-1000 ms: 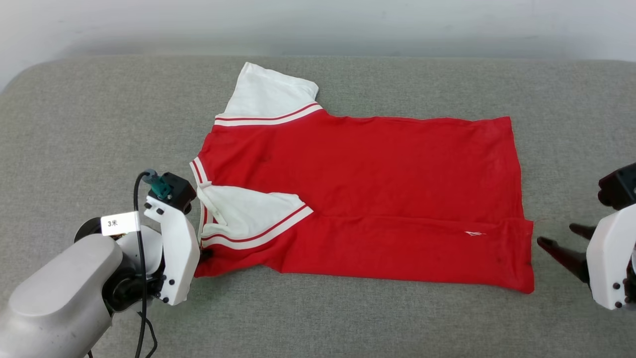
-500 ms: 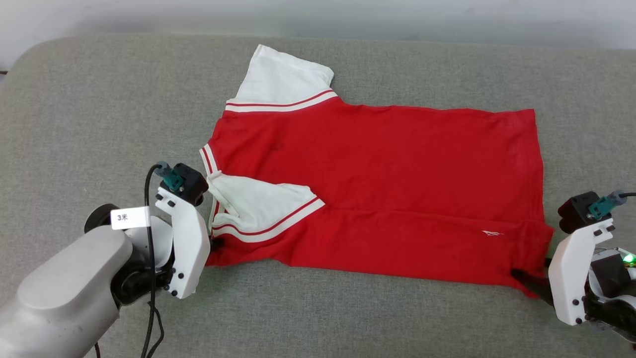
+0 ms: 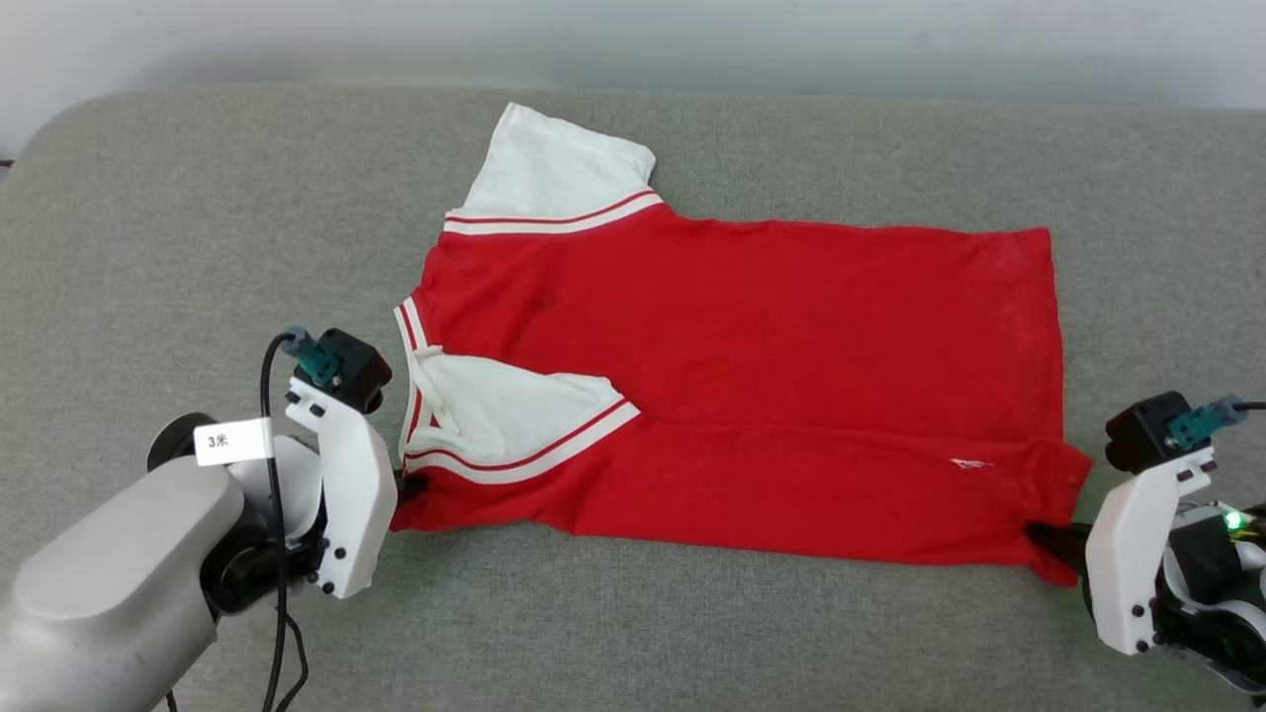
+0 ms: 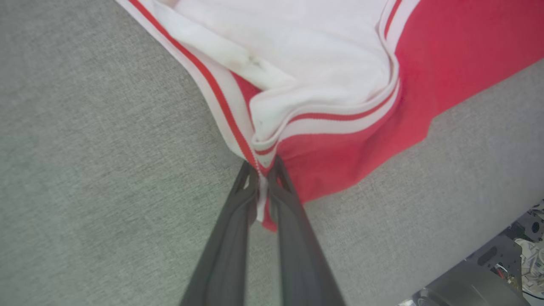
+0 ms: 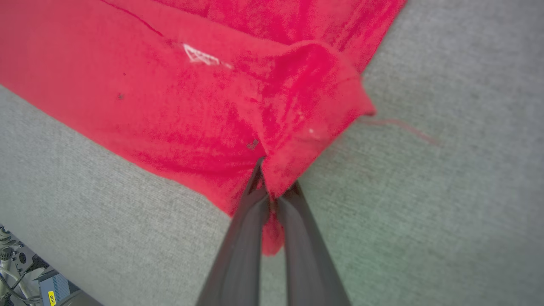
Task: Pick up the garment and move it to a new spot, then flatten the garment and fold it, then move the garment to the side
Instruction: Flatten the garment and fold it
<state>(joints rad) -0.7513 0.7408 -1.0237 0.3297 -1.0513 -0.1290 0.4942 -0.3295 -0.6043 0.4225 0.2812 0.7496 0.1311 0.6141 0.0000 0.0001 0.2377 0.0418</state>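
Observation:
The garment (image 3: 742, 376) is red with white sleeves and striped trim, and it lies spread flat on the grey padded surface (image 3: 198, 247). Its near long edge is folded over, with one white sleeve tucked on top. My left gripper (image 3: 410, 485) is shut on the near left corner. The left wrist view shows that gripper (image 4: 262, 163) pinching striped trim and red cloth of the garment (image 4: 446, 63). My right gripper (image 3: 1040, 534) is at the near right hem corner. In the right wrist view it (image 5: 272, 180) is shut on a bunched fold of the garment's (image 5: 127, 85) red hem.
The grey surface runs wide on all sides of the garment, with a pale wall (image 3: 633, 40) behind its far edge. Past the surface's near edge, the wrist views show equipment (image 4: 488, 276) and floor clutter (image 5: 25, 272) below.
My right gripper came in from the right with open jaws, reached the near right hem corner and shut on it. The left gripper kept its grip. The head camera shifted slightly.

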